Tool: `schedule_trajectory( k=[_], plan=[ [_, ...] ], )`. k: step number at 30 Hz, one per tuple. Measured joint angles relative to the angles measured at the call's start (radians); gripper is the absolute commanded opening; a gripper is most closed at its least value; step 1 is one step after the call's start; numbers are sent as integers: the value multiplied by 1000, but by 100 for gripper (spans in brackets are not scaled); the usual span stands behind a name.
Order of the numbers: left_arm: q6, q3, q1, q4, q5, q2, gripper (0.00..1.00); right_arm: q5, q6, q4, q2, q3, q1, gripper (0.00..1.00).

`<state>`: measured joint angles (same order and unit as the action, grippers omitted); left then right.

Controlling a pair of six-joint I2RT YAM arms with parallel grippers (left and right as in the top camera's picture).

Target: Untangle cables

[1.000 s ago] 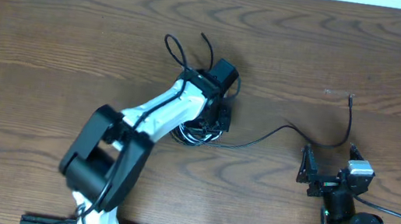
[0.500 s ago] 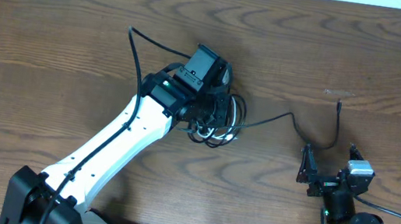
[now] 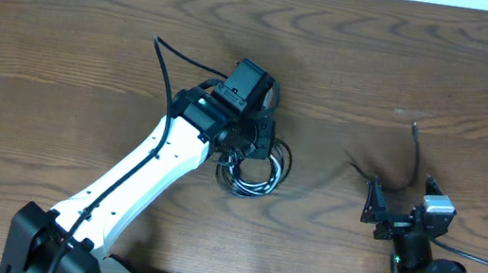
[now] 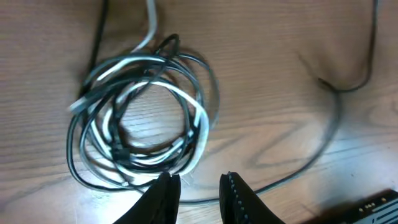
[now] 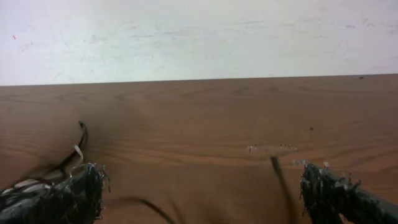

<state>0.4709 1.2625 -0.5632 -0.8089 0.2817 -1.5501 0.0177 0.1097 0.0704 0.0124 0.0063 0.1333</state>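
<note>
The cables (image 4: 140, 112) lie in a loose round coil on the table (image 3: 67, 35), in the left half of my left wrist view and just right of centre in the overhead view (image 3: 253, 171). The coil is several thin loops stacked unevenly: a white cable (image 4: 186, 102) winds through black strands, all smooth and round in section. One white strand and one black strand leave the coil toward the top edge of the wrist view. A black cable (image 4: 336, 124) end from the coil bends across the right side of that view and runs down toward my fingers; it is blurred. In the overhead view it shows as a faint curved line (image 3: 414, 151) at centre right.

My left gripper (image 4: 198, 190) hangs just below the coil in its frame. Its black jaws stand a little apart, and I see the black cable between them.

My right gripper (image 5: 202, 183) sits low at the lower right of the overhead view (image 3: 373, 207), jaws spread wide on nothing. Its rough black fingers (image 5: 56, 199) frame the bottom corners of its view.

The table is brown wood with wavy grain. A pale wall (image 5: 186, 37) fills the top of the right wrist view.
</note>
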Motion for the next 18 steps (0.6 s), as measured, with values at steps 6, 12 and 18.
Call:
schedule_trajectory(
  k=[6, 12, 18],
  plan=[
    [1, 0, -1, -12, -32, -4, 45, 0, 0, 0, 0, 0, 0, 99],
    [0, 0, -1, -22, -97, -25, 45, 0, 0, 0, 0, 0, 0, 99],
    [0, 0, -1, -23, -113, -64, 45, 0, 0, 0, 0, 0, 0, 99]
  ],
)
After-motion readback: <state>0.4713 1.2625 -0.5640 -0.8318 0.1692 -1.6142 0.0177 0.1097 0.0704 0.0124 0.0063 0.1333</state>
